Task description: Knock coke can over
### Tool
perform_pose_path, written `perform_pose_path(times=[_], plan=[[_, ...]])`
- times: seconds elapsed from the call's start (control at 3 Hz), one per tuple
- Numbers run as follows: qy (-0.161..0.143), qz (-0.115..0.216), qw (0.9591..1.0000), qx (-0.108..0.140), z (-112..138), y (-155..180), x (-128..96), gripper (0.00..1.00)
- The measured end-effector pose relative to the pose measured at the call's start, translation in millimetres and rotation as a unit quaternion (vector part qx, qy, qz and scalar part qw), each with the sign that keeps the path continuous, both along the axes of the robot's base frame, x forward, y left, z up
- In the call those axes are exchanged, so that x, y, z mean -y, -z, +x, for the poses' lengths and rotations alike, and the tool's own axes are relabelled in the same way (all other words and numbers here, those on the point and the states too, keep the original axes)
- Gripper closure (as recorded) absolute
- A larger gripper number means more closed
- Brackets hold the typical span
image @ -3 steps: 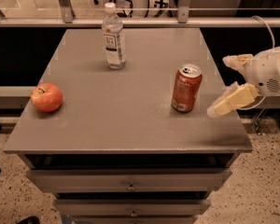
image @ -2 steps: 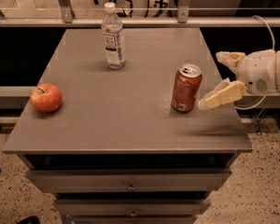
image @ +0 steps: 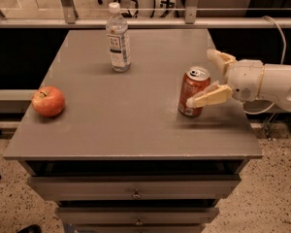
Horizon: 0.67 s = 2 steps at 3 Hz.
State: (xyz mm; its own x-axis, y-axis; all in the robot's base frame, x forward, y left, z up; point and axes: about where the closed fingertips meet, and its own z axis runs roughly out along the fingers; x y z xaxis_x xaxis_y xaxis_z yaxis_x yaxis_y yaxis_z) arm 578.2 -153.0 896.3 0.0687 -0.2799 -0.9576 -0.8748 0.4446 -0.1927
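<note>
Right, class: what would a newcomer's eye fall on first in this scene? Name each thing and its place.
First, the white gripper at the right, jaws open, the nearer one crossing the front of the upright red coke can near the right edge of the table. Then the red apple at the left edge and the clear bottle standing toward the back.

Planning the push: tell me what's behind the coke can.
Bare table top behind the coke can; the strip directly behind it is hidden. The open tool straddles it from the right: one finger rearward, one across its front.
</note>
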Motion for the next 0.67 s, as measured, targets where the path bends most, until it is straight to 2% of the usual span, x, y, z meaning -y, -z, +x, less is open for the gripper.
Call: perform_pose_path(times=[0.33, 0.67], plan=[[-0.014, 0.03, 0.9993, 0.017, 24.0, -5.3, -28.3, 0.0], [-0.022, 0.045, 0.9984, 0.024, 56.7, -28.3, -66.0, 0.0]])
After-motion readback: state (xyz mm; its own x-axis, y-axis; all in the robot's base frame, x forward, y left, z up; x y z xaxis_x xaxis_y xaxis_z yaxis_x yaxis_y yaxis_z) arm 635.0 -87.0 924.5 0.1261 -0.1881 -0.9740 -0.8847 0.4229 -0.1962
